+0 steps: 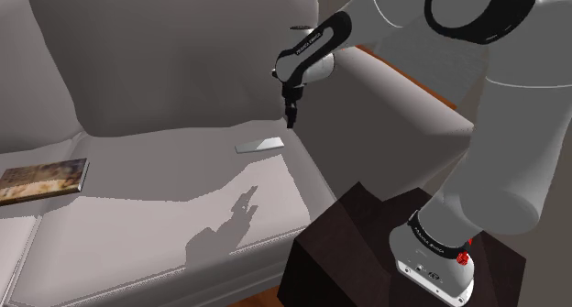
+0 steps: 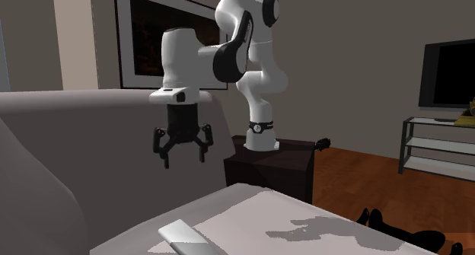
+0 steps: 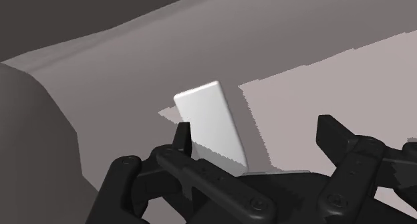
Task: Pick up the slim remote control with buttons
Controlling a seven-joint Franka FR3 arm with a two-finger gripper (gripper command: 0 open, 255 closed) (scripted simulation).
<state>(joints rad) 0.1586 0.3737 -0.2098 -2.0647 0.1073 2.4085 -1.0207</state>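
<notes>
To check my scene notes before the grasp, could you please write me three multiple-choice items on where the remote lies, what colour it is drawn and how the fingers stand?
1. Where does the remote lie? A. on the sofa seat; B. on the floor; C. on a shelf.
2. What colour is the remote drawn? A. black; B. plain whitish grey; C. red.
3. How do the fingers stand? A. shut on the remote; B. shut on nothing; C. open, above the remote, not touching it.

Answers: 1 A, the shoulder view shows it flat on the seat cushion. 2 B, it appears as a pale, plain slab. 3 C, the second exterior view shows them spread apart, with a gap down to the remote.
</notes>
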